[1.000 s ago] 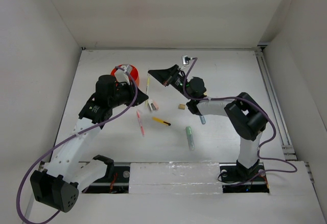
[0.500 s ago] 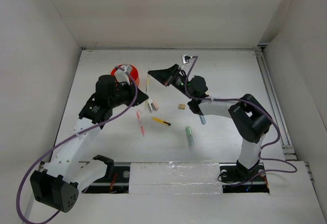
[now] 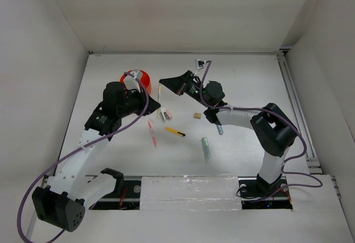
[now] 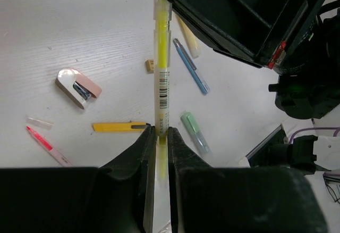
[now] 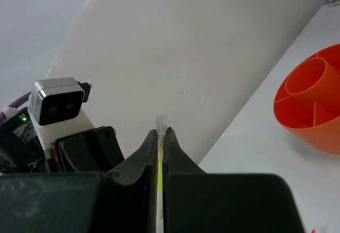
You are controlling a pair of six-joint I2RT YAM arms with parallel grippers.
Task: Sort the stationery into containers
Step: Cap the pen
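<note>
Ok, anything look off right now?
One thing: the left gripper and right gripper are both shut on the same yellow pen, one at each end, apparently mid-handover. The orange cup stands upright, nothing spilled.

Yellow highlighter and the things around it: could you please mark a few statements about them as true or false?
1. The left gripper and the right gripper are both shut on the yellow highlighter. True.
2. The orange cup holds a pen. False: the compartments that show are empty.
3. The green marker lies on the table. True.
4. The pink pen stands in the orange cup. False: it lies flat on the table, near the left gripper.
</note>
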